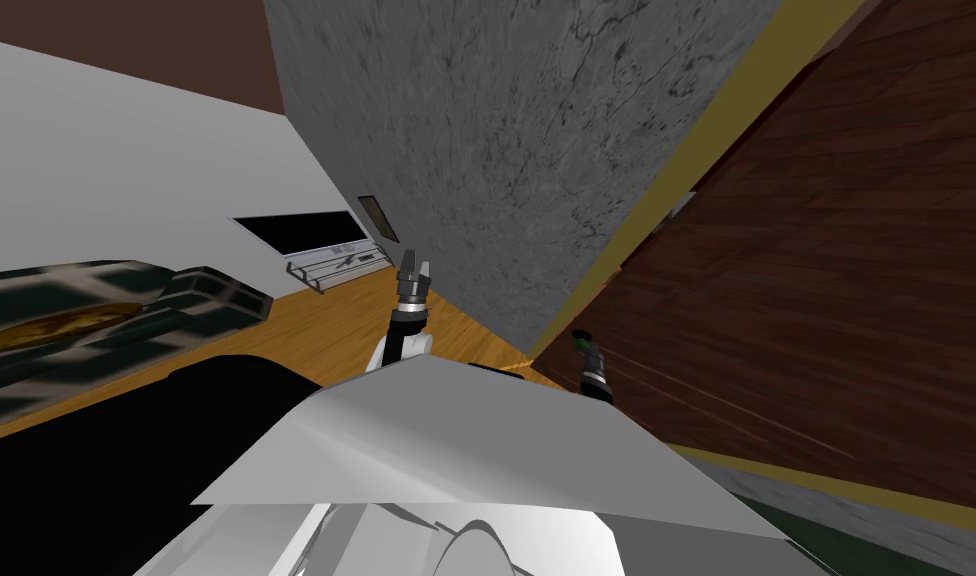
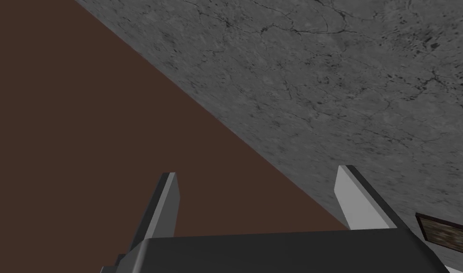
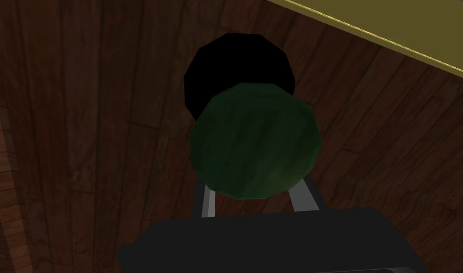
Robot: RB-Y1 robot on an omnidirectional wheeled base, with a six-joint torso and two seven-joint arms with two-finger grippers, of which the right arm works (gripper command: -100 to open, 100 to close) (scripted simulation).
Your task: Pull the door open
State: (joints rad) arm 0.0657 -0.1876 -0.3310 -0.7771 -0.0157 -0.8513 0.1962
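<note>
Door (image 1: 826,300): right gripper (image 3: 253,196) clenched on green knob (image 3: 254,142); risk was round knob slipping free under pull. Left gripper (image 2: 256,170) released.

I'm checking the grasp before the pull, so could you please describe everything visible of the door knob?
The knob is a dark green, faceted ball, dull and faintly streaked. It stands out from a round black base on the dark wood door, near the yellow frame. The right gripper holds it: the fingers rise on either side and press it, their tips hidden behind it.
</note>
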